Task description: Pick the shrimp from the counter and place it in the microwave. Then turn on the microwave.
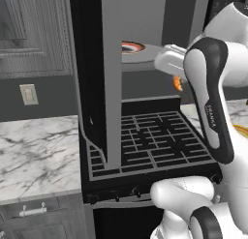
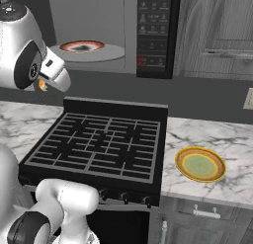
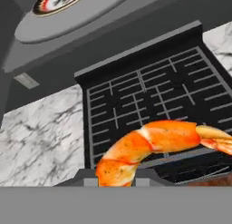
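Note:
The orange shrimp point(image 3: 149, 143) is clamped at its thick end in my gripper point(image 3: 117, 178), which is shut on it. It hangs in the air above the stove, a little below the microwave's open front. From the base views the shrimp point(image 1: 178, 83) point(image 2: 43, 85) peeks out as a small orange spot under the white hand. The microwave point(image 2: 155, 33) is open, its dark door point(image 1: 97, 78) swung out to the left. Inside, the round turntable point(image 2: 111, 53) carries a small orange-rimmed dish point(image 2: 81, 46). The marble counter point(image 1: 34, 151) flanks the stove on both sides.
The black grated stove top point(image 2: 99, 144) lies directly below the hand. A yellow-rimmed green plate point(image 2: 200, 165) rests on the counter to the stove's right. Grey wall cabinets point(image 2: 217, 30) stand right of the microwave. The open door is an upright obstacle on the left.

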{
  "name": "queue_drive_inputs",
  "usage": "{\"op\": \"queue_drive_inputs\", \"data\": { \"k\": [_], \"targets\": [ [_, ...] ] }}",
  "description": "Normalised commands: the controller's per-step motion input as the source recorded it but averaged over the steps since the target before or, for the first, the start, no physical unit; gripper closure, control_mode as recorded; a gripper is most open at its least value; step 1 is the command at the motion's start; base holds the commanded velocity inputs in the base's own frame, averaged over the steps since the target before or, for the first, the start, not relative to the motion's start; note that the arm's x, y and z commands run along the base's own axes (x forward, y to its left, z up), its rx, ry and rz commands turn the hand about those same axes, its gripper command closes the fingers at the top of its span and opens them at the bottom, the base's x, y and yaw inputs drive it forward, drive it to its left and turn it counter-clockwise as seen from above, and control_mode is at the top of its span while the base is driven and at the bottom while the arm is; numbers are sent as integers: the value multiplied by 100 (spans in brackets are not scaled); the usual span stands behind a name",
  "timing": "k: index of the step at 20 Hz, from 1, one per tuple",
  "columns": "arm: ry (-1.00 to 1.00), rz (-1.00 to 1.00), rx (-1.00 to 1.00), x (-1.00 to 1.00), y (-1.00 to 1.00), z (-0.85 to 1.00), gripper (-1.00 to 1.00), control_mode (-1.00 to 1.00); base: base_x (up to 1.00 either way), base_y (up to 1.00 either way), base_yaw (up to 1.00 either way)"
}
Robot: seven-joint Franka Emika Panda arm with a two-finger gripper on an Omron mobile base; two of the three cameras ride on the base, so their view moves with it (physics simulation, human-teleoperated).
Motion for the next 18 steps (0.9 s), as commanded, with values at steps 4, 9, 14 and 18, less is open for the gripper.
{"op": "queue_drive_inputs", "data": {
  "k": [4, 9, 14, 18],
  "targets": [
    [-24, 16, -6, 48, 12, 12, 100, -100, 0, 0, 0],
    [-21, 15, -7, 54, 10, 6, 100, -100, 0, 0, 0],
    [-10, 11, -5, 48, 11, 23, 100, -100, 0, 0, 0],
    [-2, 7, -4, 42, 14, 46, 100, -100, 0, 0, 0]
  ]
}}
